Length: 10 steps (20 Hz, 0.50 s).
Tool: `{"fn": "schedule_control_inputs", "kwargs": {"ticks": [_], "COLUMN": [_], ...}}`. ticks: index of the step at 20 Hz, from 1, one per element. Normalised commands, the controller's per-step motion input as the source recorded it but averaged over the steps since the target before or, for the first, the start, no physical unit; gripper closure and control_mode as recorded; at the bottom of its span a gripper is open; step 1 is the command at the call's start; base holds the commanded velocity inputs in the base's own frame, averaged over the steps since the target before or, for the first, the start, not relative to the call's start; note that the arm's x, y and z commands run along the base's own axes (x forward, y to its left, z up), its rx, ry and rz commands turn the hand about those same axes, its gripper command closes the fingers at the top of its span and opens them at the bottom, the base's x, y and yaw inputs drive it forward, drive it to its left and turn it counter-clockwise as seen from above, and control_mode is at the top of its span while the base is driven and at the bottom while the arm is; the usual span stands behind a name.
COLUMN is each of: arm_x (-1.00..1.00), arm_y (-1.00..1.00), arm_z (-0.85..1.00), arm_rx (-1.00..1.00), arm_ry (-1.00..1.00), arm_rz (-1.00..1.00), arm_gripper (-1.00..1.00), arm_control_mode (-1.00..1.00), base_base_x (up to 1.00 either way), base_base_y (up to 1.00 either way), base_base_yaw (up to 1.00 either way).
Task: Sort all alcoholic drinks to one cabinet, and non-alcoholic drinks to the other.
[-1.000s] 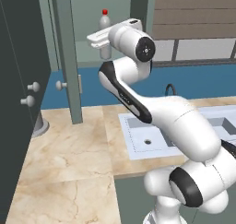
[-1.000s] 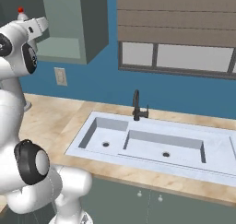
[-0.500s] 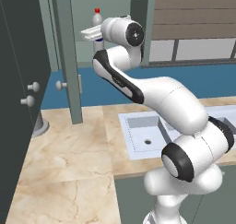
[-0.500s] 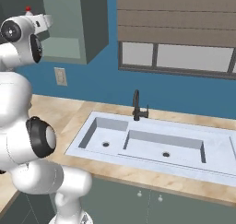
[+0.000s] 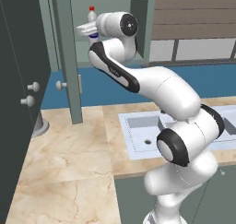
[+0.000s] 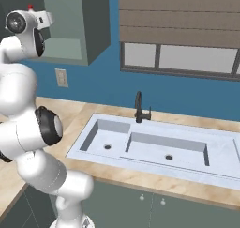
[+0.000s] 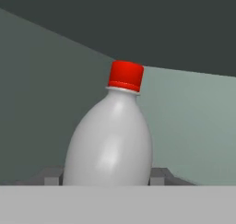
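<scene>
One white bottle (image 7: 110,135) with a red cap shows, standing between the two dark fingertips (image 7: 51,176) of the pincer (image 7: 106,177), which sit against its sides; the pincer grips it. In the left base view the pincer (image 5: 87,30) is raised into the open upper cabinet (image 5: 110,2), the bottle's (image 5: 92,16) cap poking up behind the hand. That view also shows three round door knobs (image 5: 33,86) and the marbled tabletop (image 5: 69,149). The right base view adds one two-basin sink (image 6: 154,145), one dark faucet (image 6: 139,107), one wall outlet (image 6: 61,77) and a shuttered window (image 6: 180,30).
</scene>
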Motion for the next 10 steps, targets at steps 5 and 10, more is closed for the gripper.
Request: {"fn": "schedule_control_inputs", "kwargs": {"ticks": [5,10], "arm_x": [0.15,0.11], "arm_y": [0.06,0.00], "arm_z": [-0.07,-0.24], "arm_rx": [0.06,0.06], "arm_ry": [0.00,0.00], "arm_rz": [0.00,0.00], "arm_gripper": [1.00,1.00], "arm_control_mode": [-1.00,-1.00], "base_base_x": [0.00,0.00], "base_base_y": [0.00,0.00], "base_base_yaw": [0.00,0.00]}}
